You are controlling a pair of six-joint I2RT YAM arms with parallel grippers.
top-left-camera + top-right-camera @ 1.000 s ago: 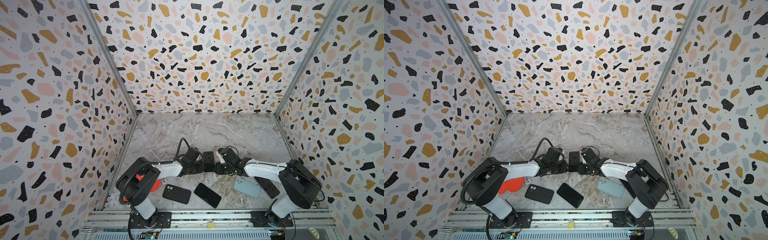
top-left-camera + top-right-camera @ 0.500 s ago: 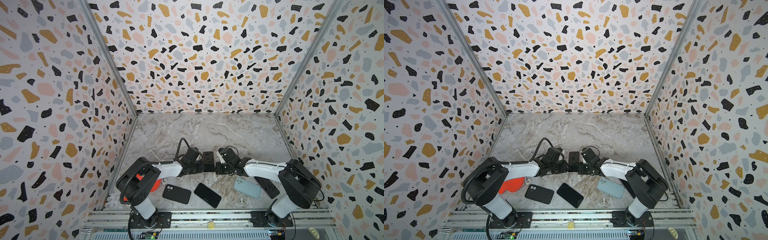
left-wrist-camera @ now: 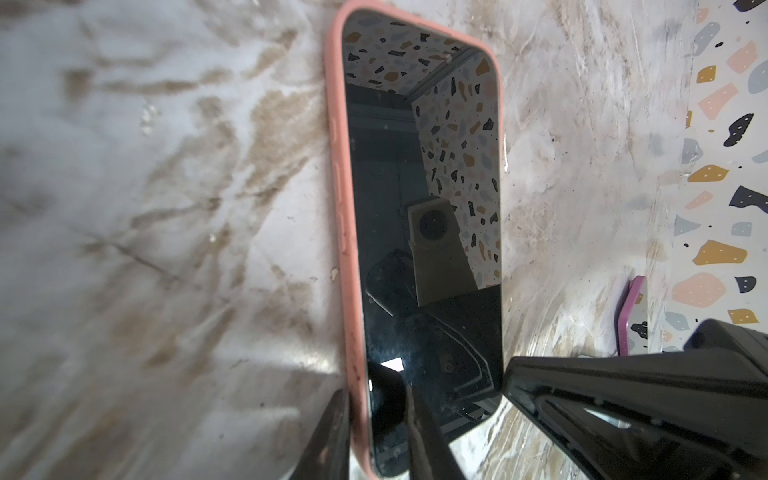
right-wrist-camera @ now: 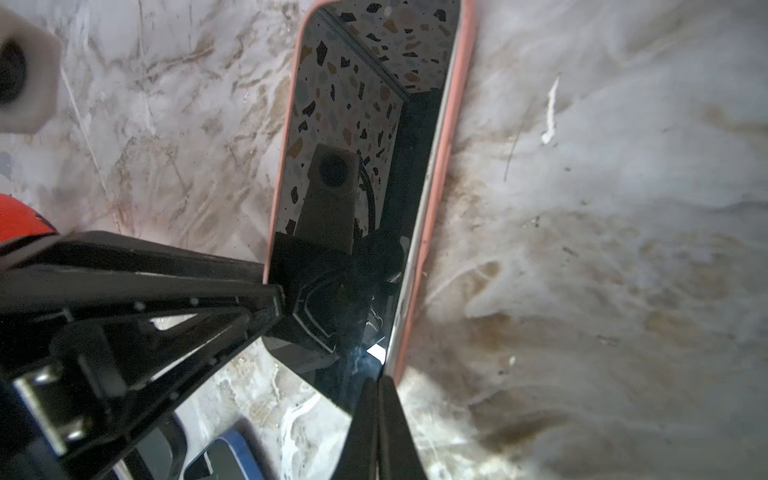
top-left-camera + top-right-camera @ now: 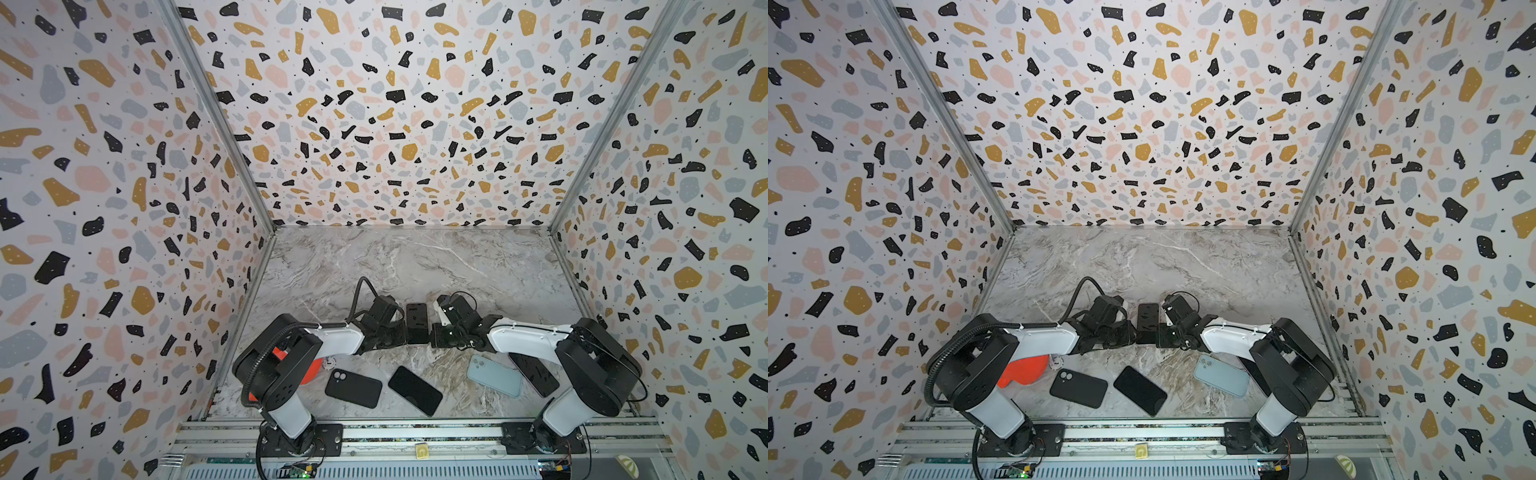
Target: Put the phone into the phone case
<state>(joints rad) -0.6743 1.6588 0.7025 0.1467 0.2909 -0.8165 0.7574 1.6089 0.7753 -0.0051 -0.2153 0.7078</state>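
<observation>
The phone [image 5: 417,323] [image 5: 1147,322], black screen up, lies in the pink phone case [image 3: 338,174] [image 4: 446,137] on the marble table, between both arms. My left gripper [image 3: 374,415] [image 5: 401,332] is part open over the case's long rim, one finger outside the pink wall and the other on the screen [image 3: 415,166]. My right gripper [image 4: 380,386] [image 5: 434,334] is shut, its fingers pressed together and touching the phone's opposite long edge near a corner. There the phone's silver side shows above the pink rim.
Nearer the arm bases lie a black case [image 5: 353,387], a bare black phone [image 5: 414,390], a light blue phone [image 5: 494,375], a dark phone in a purple case [image 5: 534,374] [image 3: 631,311] and an orange-red thing [image 5: 311,368]. Patterned walls enclose the table.
My right gripper's fingers have closed fully together at the phone's edge. The left gripper's opening and both arms' places look unchanged.
</observation>
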